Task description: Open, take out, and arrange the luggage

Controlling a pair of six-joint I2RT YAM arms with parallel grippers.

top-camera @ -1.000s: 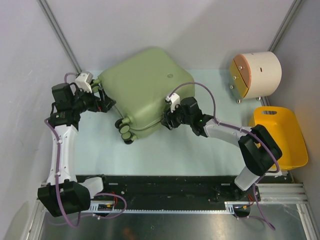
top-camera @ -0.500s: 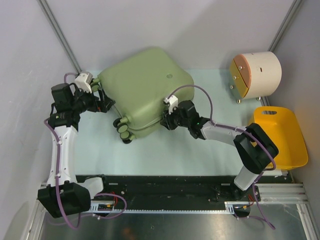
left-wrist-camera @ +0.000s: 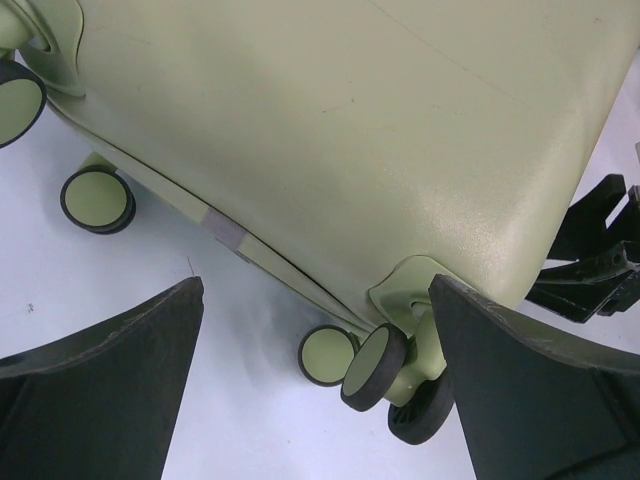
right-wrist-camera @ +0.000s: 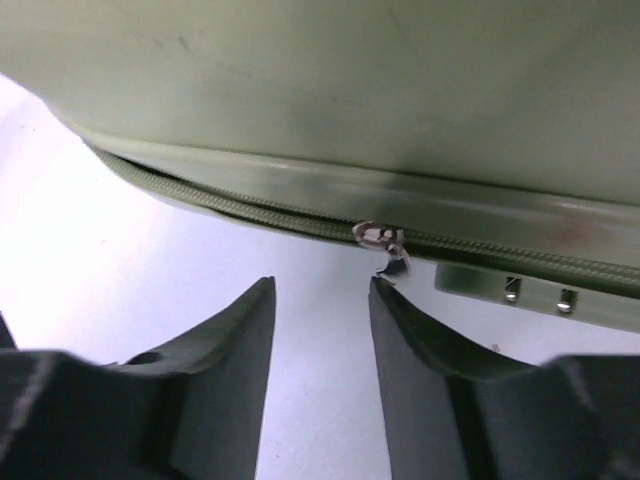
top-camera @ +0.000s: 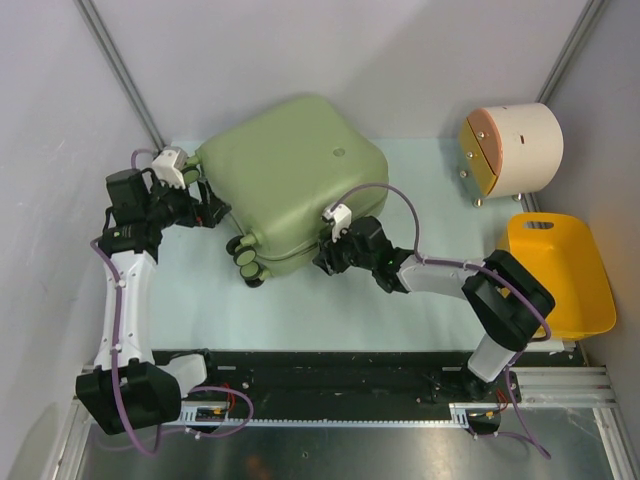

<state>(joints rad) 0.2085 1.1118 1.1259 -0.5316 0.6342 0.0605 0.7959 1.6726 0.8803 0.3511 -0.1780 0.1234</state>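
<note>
The pale sage-green suitcase lies flat and closed at the table's back middle, its wheels pointing to the near left. My left gripper is open and empty at the suitcase's left edge. In the left wrist view the shell fills the top and a wheel cluster sits between my spread left gripper. My right gripper is open and empty at the suitcase's near edge. In the right wrist view the right gripper is just below the partly open zipper, with the metal zipper pull just above its right fingertip.
A cream cylindrical drum stands at the back right. A yellow plastic basket sits at the right edge. Grey walls with metal rails close the back and sides. The black arm-base rail runs along the near edge.
My right gripper has slid left and nearer along the suitcase's near edge, now off its corner. The left arm and the suitcase have hardly moved.
</note>
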